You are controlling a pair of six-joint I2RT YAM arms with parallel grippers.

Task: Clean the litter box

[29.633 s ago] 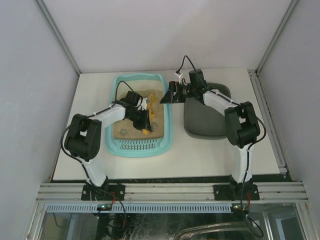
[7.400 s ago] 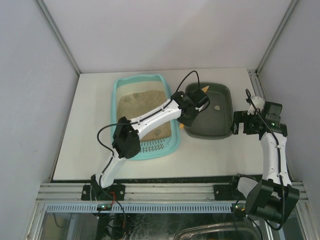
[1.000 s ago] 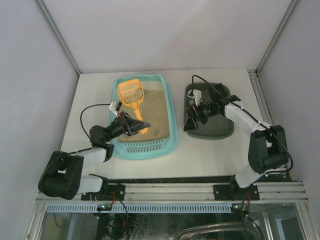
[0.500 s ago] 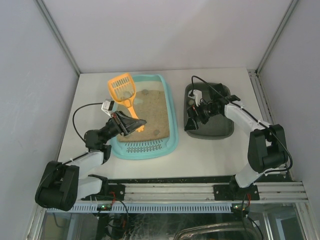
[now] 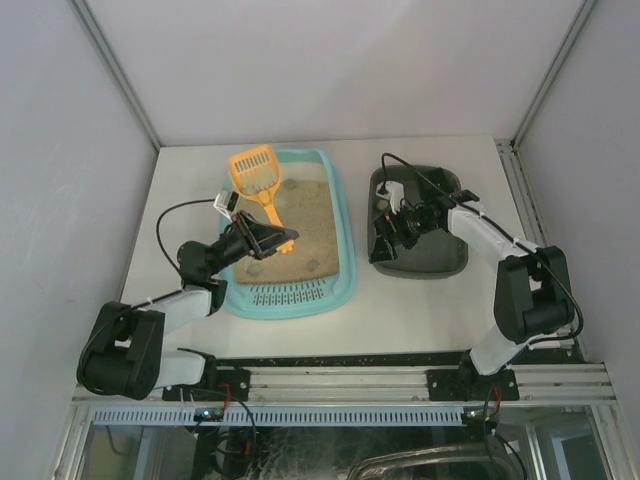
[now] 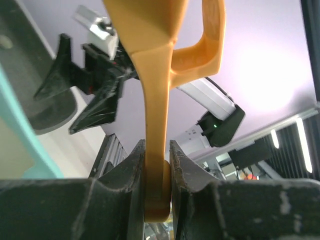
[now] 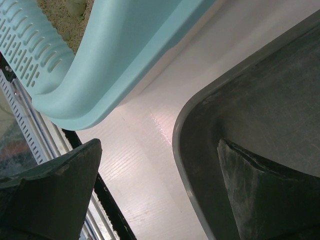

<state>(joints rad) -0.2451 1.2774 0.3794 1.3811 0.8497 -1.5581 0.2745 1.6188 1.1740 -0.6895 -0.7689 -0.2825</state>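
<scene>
**A:** Eyes on the left gripper [image 6: 157, 150]: its fingers [image 6: 125, 175] are pressed in tight on the thin stem of the orange scoop [image 6: 155, 75]. There's no daylight on either side of that handle.

**B:** And from above, the scoop [image 5: 254, 170] runs crosswise to the fingers. Its slotted head is over the far left corner of the litter box [image 5: 345, 262].

**A:** So where's the box relative to that grip?

**B:** Right under it and ahead of it. The left gripper [image 5: 272, 238] hangs over the tan sand [image 5: 310, 225], with the grate end back behind the fingers, toward the arm's base.

**A:** Over to the right gripper [image 5: 381, 243].

**B:** That one is spread as wide as it goes, with nothing between the fingers. The wrist view shows one finger [image 7: 260, 190] over the inside of the dark grey tray [image 7: 270, 90], and the other finger outside it, above the white table [image 7: 150, 165].

**A:** So the tray's rounded near corner sits in the gap of the right gripper [image 7: 159, 145]?

**B:** It does. Whether a finger touches the rim, he can't tell from here. The litter box [image 7: 125, 55] lies just beyond the outer finger, close beside the tray with a strip of table between them.
</scene>
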